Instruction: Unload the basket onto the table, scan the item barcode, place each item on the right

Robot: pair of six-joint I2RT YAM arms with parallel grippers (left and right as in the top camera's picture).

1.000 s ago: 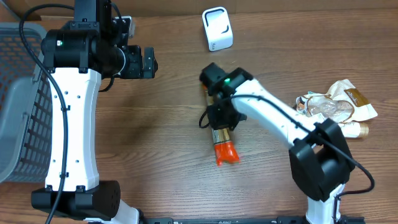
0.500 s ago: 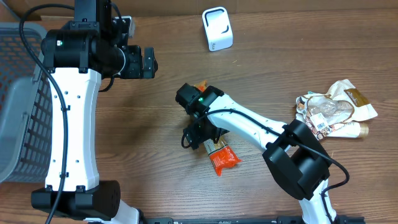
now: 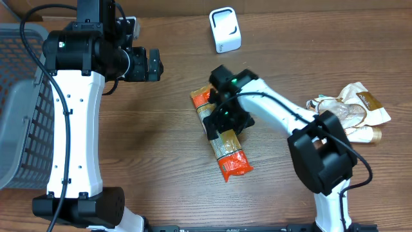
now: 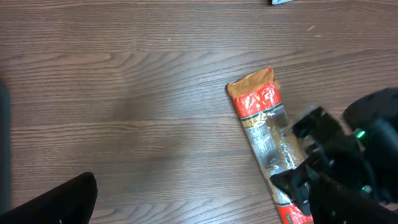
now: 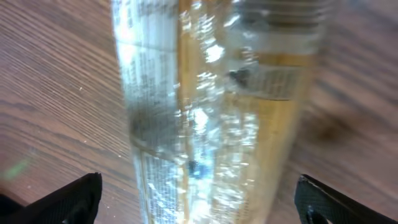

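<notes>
A long packet with orange-red ends and a clear middle is laid flat on the wooden table. It is set at a slant, with one end toward the far edge and the other toward the near edge. The right gripper is held directly over the middle of the packet. In the right wrist view its fingertips are seen spread wide, one at each bottom corner. The clear wrapping is seen between them without being clamped. The print on the wrapping is too blurred to be read, and a barcode cannot be made out.

The left gripper is held over bare wood toward the far left of the table, well apart from the packet. Its jaws are parted and nothing is held between them. In the left wrist view one dark finger is seen at the lower left, and the packet is seen to the right.

A white scanner is stood near the far edge, beyond the packet and apart from it. A grey mesh basket is placed at the left edge. A heap of crumpled wrapped items is seen at the right.
</notes>
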